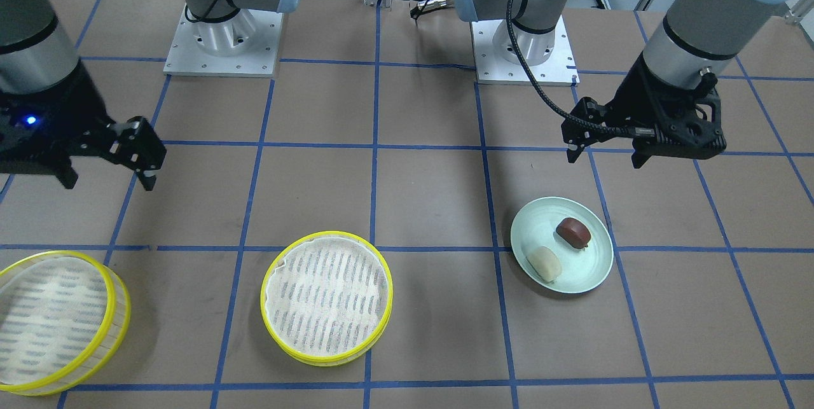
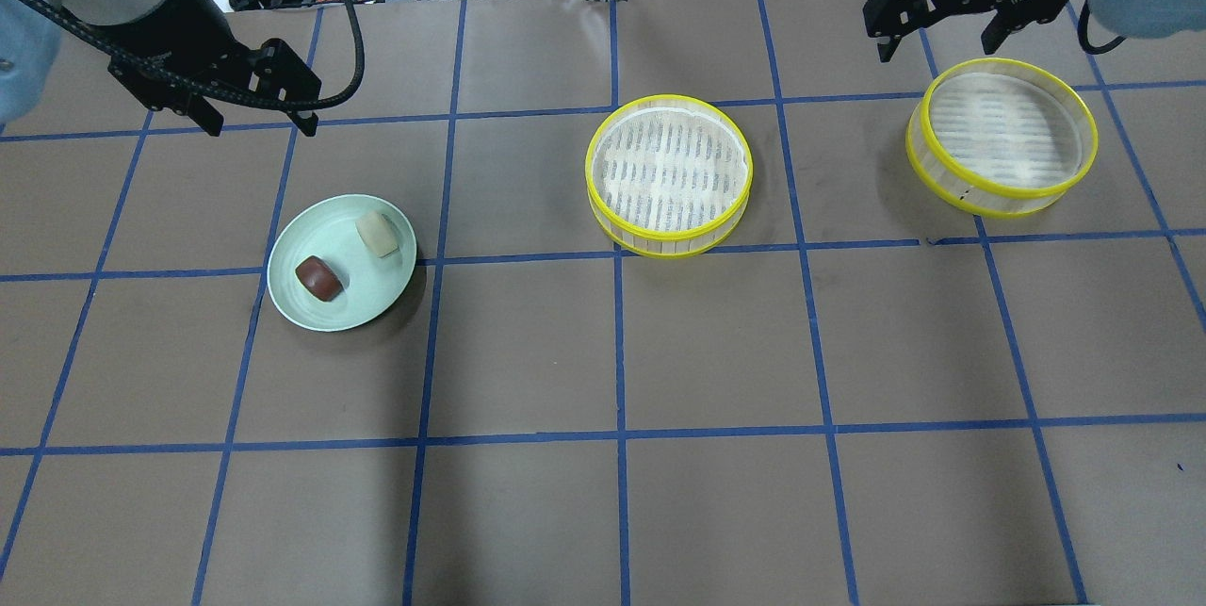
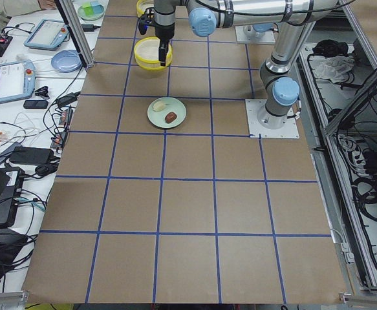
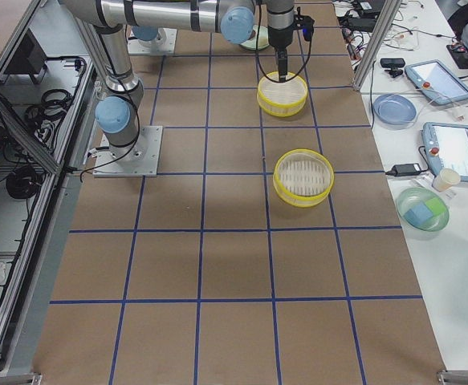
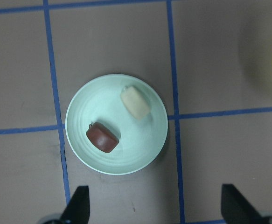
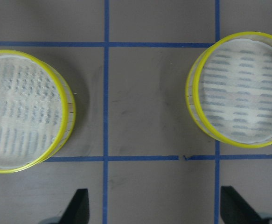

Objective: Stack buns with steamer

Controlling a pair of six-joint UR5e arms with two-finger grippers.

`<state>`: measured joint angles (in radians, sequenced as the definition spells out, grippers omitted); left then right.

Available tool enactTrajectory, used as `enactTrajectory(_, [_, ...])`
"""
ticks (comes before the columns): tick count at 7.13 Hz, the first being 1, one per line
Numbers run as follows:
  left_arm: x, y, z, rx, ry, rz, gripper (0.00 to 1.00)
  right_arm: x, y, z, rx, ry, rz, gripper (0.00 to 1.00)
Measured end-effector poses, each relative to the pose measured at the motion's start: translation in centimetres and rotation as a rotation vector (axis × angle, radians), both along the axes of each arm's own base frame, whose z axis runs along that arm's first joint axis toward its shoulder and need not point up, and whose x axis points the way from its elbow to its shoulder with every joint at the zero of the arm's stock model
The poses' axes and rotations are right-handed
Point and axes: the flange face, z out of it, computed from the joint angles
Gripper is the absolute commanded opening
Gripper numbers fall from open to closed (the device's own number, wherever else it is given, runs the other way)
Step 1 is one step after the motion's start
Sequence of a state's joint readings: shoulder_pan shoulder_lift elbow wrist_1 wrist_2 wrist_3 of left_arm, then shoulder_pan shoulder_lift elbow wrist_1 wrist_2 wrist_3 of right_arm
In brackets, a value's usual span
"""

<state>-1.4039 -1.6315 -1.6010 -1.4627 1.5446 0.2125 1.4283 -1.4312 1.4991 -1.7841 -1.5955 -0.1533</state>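
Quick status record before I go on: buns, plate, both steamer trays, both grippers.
cream bun: on green plate, apart from the brown one
brown bun: same plate
middle tray: empty, on table
right-side tray: empty, apart from the middle one
left gripper: jaws open, empty, raised near the plate
right gripper: jaws open, empty, raised near the right-side tray
stacking: not started

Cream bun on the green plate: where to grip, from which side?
Grip the cream bun across its narrow width at mid-length, coming straight down with the open left end effector. It lies flat on the plate, apart from the brown bun, so both long flanks are free; the plate's rim likely blocks a sideways approach.
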Motion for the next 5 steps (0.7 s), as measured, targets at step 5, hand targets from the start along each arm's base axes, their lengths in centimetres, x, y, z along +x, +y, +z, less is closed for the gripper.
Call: enactTrajectory(5, [3.9, -4.3, -12.4, 0.104, 0.062, 0.232, 0.97, -24.7, -7.7, -11.9, -0.001, 0.037, -0.057, 1.00])
